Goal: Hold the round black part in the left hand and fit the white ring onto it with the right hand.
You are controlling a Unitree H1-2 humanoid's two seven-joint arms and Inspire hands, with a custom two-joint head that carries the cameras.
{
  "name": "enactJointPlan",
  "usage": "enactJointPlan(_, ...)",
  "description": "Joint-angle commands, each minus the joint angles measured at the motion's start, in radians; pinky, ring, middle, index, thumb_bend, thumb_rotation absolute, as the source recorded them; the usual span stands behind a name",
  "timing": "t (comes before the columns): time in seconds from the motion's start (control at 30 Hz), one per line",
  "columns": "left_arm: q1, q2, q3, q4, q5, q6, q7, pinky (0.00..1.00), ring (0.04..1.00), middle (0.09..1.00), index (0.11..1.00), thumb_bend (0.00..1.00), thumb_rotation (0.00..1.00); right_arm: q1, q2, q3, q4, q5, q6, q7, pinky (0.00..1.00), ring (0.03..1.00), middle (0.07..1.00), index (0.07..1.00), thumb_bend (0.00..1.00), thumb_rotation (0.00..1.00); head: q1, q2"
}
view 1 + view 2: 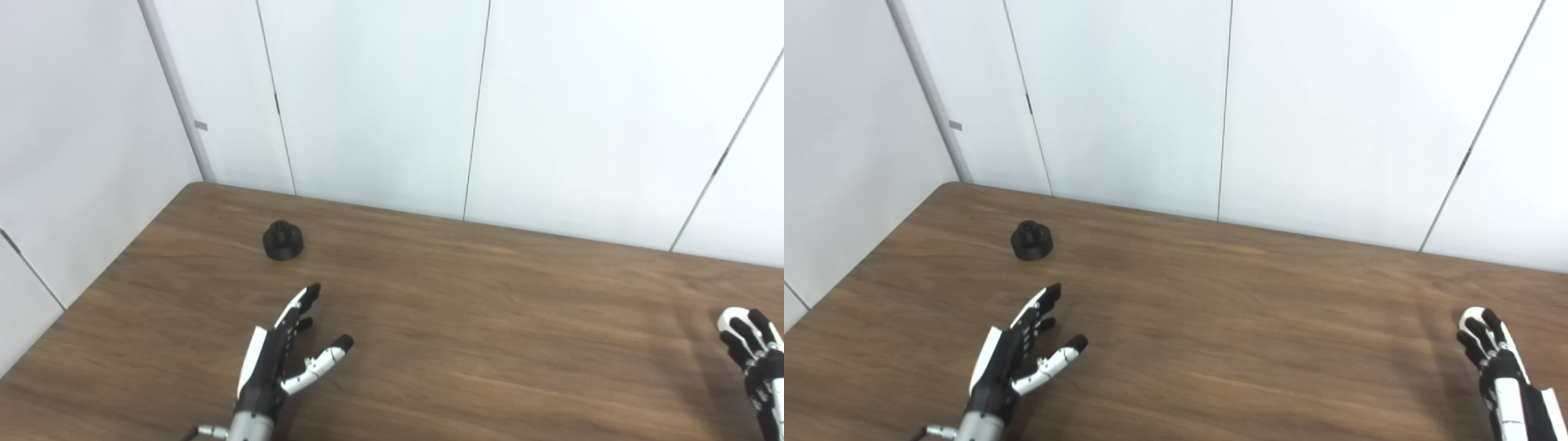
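Half the right robot hand (pixel 754 355) is cut off, grip unclear; left robot hand (pixel 288 349) splayed, empty, black part (pixel 283 240) at its twelve o'clock.

- a dark brown wood-grain table (pixel 465 318) fills the lower part of both views, its far edge against white wall panels.
- one round black part (pixel 283 240) stands on it, upright, near the far left corner, with bare tabletop all around it.
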Motion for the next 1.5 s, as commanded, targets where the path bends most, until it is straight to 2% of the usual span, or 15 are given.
enactJointPlan(0.0,-0.039,0.032,0.029,-0.042,0.025,0.049,0.028,1.0,0.978,0.946,0.918,0.82,0.32,0.095,0.043,0.015,0.073,0.005,0.004,-0.007,0.95,0.904,0.927,0.957,0.45,1.0,0.001,0.001)
enactJointPlan(0.23,-0.148,0.14,0.064,-0.027,0.125,0.155,0.048,1.0,0.992,0.962,0.924,0.84,0.35,0.098,0.048,0.014,0.063,0.014,0.012,0.0,0.94,0.903,0.923,0.954,0.45,1.0,-0.005,0.007)
enactJointPlan(0.43,-0.209,0.225,0.06,0.023,0.193,0.171,0.057,0.99,0.97,0.944,0.904,0.87,0.38,0.102,0.046,0.015,0.057,0.004,0.016,-0.004,0.94,0.901,0.925,0.953,0.46,1.0,-0.005,0.01)
enactJointPlan(0.67,-0.285,0.295,0.043,0.091,0.253,0.211,0.049,0.98,0.995,0.953,0.89,0.87,0.35,0.104,0.049,0.015,0.059,0.006,0.009,-0.002,0.93,0.896,0.921,0.95,0.47,1.0,-0.008,0.013)
enactJointPlan(0.77,-0.321,0.322,0.027,0.144,0.281,0.204,0.057,0.99,0.994,0.952,0.887,0.87,0.33,0.106,0.05,0.016,0.057,-0.001,0.009,-0.006,0.93,0.894,0.919,0.948,0.48,1.0,-0.009,0.015)
enactJointPlan(0.97,-0.393,0.359,-0.009,0.243,0.344,0.218,0.078,1.0,0.984,0.94,0.863,0.89,0.32,0.111,0.052,0.015,0.052,-0.012,0.005,-0.012,0.92,0.887,0.913,0.943,0.5,1.0,-0.013,0.02)
enactJointPlan(1.13,-0.451,0.373,-0.026,0.331,0.356,0.226,0.077,1.0,0.991,0.946,0.848,0.91,0.32,0.114,0.051,0.016,0.046,-0.009,0.012,-0.006,0.92,0.889,0.914,0.944,0.51,1.0,-0.017,0.024)
enactJointPlan(1.33,-0.511,0.396,-0.073,0.419,0.385,0.258,0.063,1.0,0.999,0.948,0.843,0.95,0.38,0.122,0.051,0.018,0.031,-0.019,0.022,-0.012,0.91,0.886,0.912,0.941,0.53,1.0,-0.024,0.027)
enactJointPlan(1.47,-0.549,0.412,-0.106,0.483,0.393,0.27,0.06,1.0,0.996,0.941,0.829,0.96,0.39,0.124,0.053,0.018,0.027,-0.023,0.023,-0.015,0.91,0.883,0.91,0.939,0.51,1.0,-0.027,0.028)
